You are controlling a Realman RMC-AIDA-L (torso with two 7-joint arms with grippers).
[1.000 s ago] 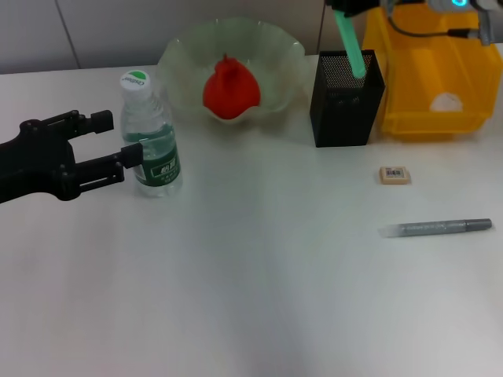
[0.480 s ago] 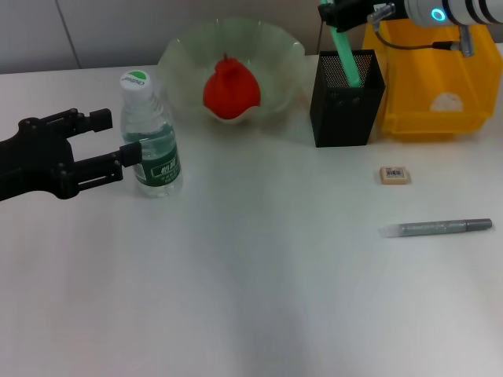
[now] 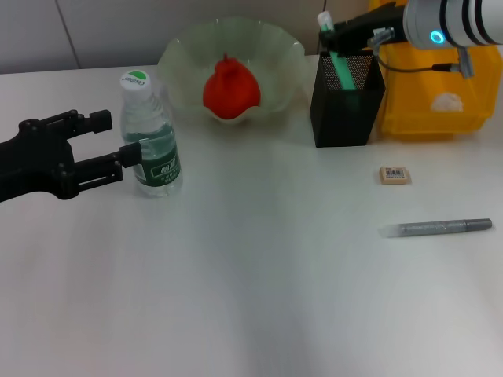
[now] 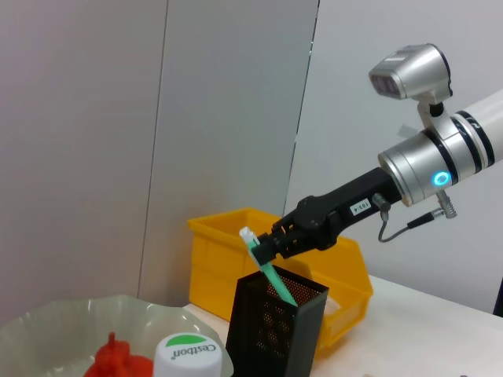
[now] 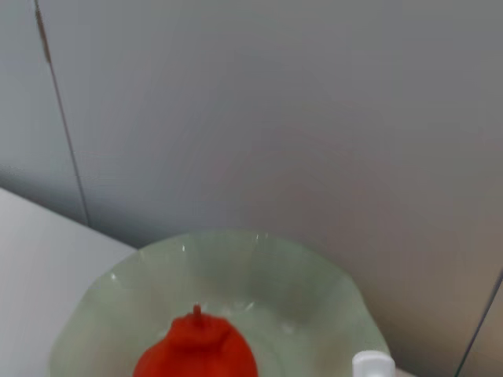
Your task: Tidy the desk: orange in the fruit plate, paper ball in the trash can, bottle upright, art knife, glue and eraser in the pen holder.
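Left end effector [image 3: 122, 139] sits at the left side of the worktop [image 3: 251, 298]. Its two black fingers are spread apart, both to the left of the bottle [image 3: 149, 141]. The near finger is higher than the green label. The far finger stops just short of the bottle, so the bottle is not held. The bottle stands upright with its white cap on top.

Behind the bottle and a bit to the right is the fruit plate [image 3: 181, 55]. The orange [image 3: 230, 89] lies inside it, with its pointy top up.

Next comes the pen holder [image 3: 346, 106], just beside the fruit plate. A green stick with a white tip, the glue [image 3: 340, 69], leans inside it and pokes out of the top.

Right end effector [image 3: 330, 33] hangs just above the pen holder's back rim, at the top of the glue. Its fingers are pinching the glue.

The trash can [image 3: 436, 86] stands touching the pen holder on its right.

In front, on the bare worktop, the eraser [image 3: 394, 174] lies flat, well apart from both end effectors. Nearer still lies the art knife [image 3: 437, 227], a grey pen-like thing on its side.
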